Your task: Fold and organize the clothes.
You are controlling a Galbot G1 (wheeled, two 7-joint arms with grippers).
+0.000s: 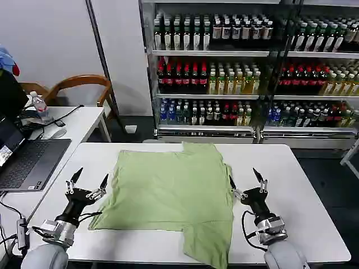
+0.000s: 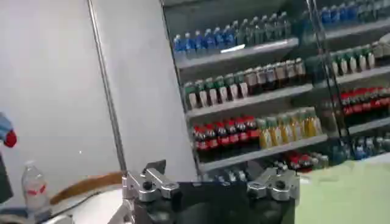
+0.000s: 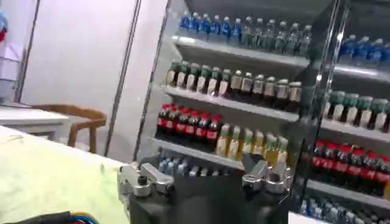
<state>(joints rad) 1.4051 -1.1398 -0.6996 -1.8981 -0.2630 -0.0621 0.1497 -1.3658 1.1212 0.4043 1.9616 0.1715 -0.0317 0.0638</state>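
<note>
White table (image 1: pixel 303 185) under a light green shirt (image 1: pixel 168 196), spread flat at centre, one sleeve over the near edge. Behind, shelves (image 1: pixel 252 53) packed with bottles. Left gripper (image 1: pixel 88 182) and right gripper (image 1: pixel 247 178) flanking the shirt, fingers spread, empty.

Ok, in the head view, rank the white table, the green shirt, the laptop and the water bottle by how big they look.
1. White table
2. Green shirt
3. Laptop, cut off by the frame edge
4. Water bottle, smallest, though it stands farther from the camera
</note>
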